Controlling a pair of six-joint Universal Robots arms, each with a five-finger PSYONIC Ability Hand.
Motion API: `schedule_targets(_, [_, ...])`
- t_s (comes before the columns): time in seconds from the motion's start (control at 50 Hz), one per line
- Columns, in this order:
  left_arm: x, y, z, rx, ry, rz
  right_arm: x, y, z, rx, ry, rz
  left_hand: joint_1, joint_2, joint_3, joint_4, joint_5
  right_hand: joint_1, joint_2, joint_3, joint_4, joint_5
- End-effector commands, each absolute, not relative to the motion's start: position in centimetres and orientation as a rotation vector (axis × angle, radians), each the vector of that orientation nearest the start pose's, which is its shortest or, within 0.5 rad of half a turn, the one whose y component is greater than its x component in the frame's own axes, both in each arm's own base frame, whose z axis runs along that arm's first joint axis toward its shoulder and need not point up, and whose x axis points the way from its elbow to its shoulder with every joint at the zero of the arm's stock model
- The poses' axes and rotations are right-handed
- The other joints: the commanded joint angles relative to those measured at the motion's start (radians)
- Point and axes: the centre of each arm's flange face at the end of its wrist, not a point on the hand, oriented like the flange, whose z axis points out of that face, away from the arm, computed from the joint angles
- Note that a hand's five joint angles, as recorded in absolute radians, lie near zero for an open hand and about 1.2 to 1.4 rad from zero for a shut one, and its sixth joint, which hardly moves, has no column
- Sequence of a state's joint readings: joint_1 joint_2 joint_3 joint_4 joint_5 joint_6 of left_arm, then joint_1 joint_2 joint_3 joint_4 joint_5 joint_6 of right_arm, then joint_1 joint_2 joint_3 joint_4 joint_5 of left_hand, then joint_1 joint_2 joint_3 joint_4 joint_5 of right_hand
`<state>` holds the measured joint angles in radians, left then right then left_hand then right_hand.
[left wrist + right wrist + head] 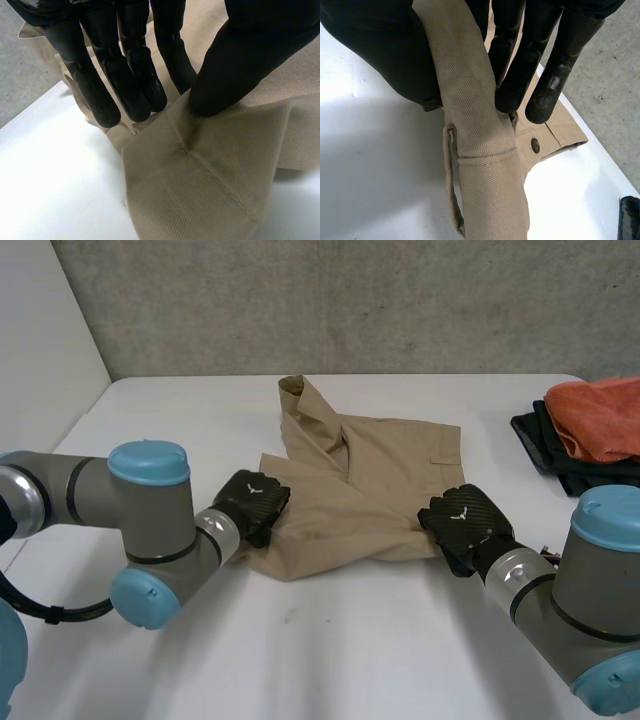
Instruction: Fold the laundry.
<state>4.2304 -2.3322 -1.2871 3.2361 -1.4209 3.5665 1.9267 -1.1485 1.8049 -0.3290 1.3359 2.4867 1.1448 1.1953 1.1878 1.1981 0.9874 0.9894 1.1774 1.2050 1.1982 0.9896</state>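
- Left hand [252, 502]: pinched a fold at the lower left edge of the shorts [370, 480], thumb [235, 65] on top, straight fingers [135, 85] on the far side.
- Right hand [462, 522]: clamped the waistband [470, 100] between thumb and fingers, beside a belt loop [451, 185], at the lower right edge of the shorts.
- Lay rumpled at the centre of the frame on the table [330, 640], with one part bunched toward the upper centre.
- Looked shallow on the left, close to the hem; could have slipped free under a lift.
- Gripped unlike edges, so an uneven pull might have twisted the cloth instead of spreading it.
- Could have snagged a fingertip in the belt loop on release.
- Might have swept into the orange cloth [600, 415] at the right edge of the frame if swung wide.
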Motion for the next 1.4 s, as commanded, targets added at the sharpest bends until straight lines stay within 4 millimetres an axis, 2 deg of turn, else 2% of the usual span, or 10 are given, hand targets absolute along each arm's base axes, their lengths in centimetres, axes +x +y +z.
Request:
schedule_targets(0.02, [-31.4,-27.8,12.8,1.281,2.388,-1.801,25.6,-25.2,13.6,-1.38,2.123,-1.812,0.251,0.201,0.208,0.198,0.234,-0.01,-0.198,-0.225,-0.219,-0.185])
schedule_targets(0.06, [-30.8,-27.0,14.1,1.259,2.373,-1.813,25.4,-25.1,13.9,-1.331,2.154,-1.775,0.251,0.201,0.208,0.198,0.234,-0.441,-0.629,-0.657,-0.65,-0.616])
schedule_targets(0.14, [-30.1,-25.5,16.3,1.246,2.343,-1.857,25.0,-25.4,15.8,-1.165,2.205,-1.722,0.251,0.201,0.208,0.198,0.234,-0.631,-0.819,-0.846,-0.84,-0.806])
schedule_targets(0.48, [-28.4,-22.3,20.2,1.146,2.373,-1.972,21.7,-25.5,15.6,-0.855,2.422,-1.492,0.251,0.201,0.208,0.198,0.234,-0.57,-0.758,-0.785,-0.779,-0.745])
schedule_targets(0.74, [-27.5,-21.2,20.9,1.123,2.414,-1.949,21.2,-26.7,13.9,-0.958,2.41,-1.585,0.251,0.201,0.208,0.198,0.234,-0.356,-0.544,-0.571,-0.565,-0.531])
schedule_targets(0.82, [-27.1,-20.5,21.2,1.124,2.421,-1.938,21.5,-27.6,13.4,-0.961,2.381,-1.635,0.251,0.201,0.208,0.198,0.234,0.388,0.2,0.173,0.179,0.213])
schedule_targets(0.94, [-26.4,-19.5,22.1,1.114,2.423,-1.928,21.4,-27.8,14.6,-0.987,2.338,-1.72,0.251,0.201,0.208,0.198,0.234,0.407,0.219,0.191,0.198,0.232])
schedule_targets(1.08, [-24.9,-16.8,24.5,1.131,2.424,-1.91,20.9,-24.9,22.2,-1.148,2.246,-1.895,0.251,0.201,0.208,0.198,0.234,0.407,0.219,0.191,0.198,0.232])
schedule_targets(1.24, [-23.0,-13.0,24.6,1.193,2.496,-1.774,20.0,-20.9,23.7,-1.415,2.356,-1.63,0.251,0.201,0.208,0.198,0.234,0.407,0.219,0.191,0.198,0.232])
schedule_targets(1.4, [-23.9,-14.5,21.0,1.211,2.533,-1.696,20.5,-21.8,21.2,-1.5,2.342,-1.542,0.251,0.201,0.208,0.198,0.234,0.407,0.219,0.191,0.198,0.232])
